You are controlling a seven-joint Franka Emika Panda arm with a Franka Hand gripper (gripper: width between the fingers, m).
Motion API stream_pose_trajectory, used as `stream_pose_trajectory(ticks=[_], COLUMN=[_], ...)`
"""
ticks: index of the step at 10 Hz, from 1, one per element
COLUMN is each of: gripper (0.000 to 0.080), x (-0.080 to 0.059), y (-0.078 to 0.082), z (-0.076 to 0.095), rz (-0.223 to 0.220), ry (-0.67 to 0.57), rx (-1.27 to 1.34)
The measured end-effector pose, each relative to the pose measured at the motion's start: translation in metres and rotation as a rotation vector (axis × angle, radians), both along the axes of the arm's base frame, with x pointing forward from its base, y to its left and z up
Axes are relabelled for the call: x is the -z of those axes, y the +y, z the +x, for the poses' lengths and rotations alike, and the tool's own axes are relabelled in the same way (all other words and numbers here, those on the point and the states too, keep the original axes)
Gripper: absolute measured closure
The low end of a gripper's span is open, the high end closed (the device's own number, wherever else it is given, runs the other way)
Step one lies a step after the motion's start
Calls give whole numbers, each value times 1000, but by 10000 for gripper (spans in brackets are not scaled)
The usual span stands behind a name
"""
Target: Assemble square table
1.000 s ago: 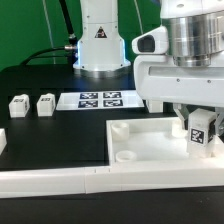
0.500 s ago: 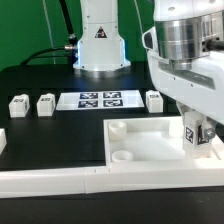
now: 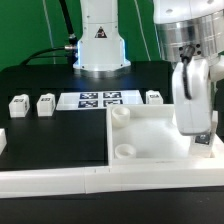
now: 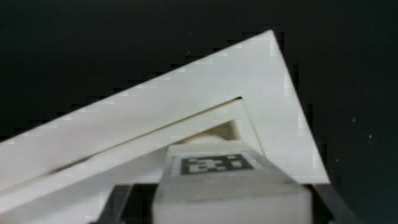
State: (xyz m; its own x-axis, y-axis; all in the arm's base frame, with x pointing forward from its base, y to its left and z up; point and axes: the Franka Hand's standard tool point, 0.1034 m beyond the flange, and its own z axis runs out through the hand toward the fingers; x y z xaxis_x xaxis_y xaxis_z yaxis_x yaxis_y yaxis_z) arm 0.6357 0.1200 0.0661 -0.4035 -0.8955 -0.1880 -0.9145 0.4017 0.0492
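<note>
The square table top lies near the front, a white tray with a raised rim and round corner sockets. My gripper hangs over its right side in the exterior view, shut on a white leg block whose tag barely shows. In the wrist view the held leg block fills the space between my dark fingers, its tag facing the camera. A corner of the table top lies beyond it. Three more leg blocks stand on the black table behind.
The marker board lies between the loose leg blocks. A long white barrier wall runs along the front edge. The robot base stands at the back, with green backdrop behind it.
My hand has turned with the leg block still held, keeping it at about the same height over the top's right side. This uncovered the third loose leg block.
</note>
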Motion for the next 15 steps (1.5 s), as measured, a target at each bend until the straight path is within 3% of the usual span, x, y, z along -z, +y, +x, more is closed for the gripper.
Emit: stream_pose_trajectory(ticks=[3,5,8,11,15], gripper=[485,177,151,150,150], x=[1,1,1,-29,-23], y=[0,0,0,9,8], z=[-2,-2,-2,1,-1], rz=[-17,-17,-17,2,-1], ry=[12,11,11,-16,-8], rx=[29,27,25,-33,-33])
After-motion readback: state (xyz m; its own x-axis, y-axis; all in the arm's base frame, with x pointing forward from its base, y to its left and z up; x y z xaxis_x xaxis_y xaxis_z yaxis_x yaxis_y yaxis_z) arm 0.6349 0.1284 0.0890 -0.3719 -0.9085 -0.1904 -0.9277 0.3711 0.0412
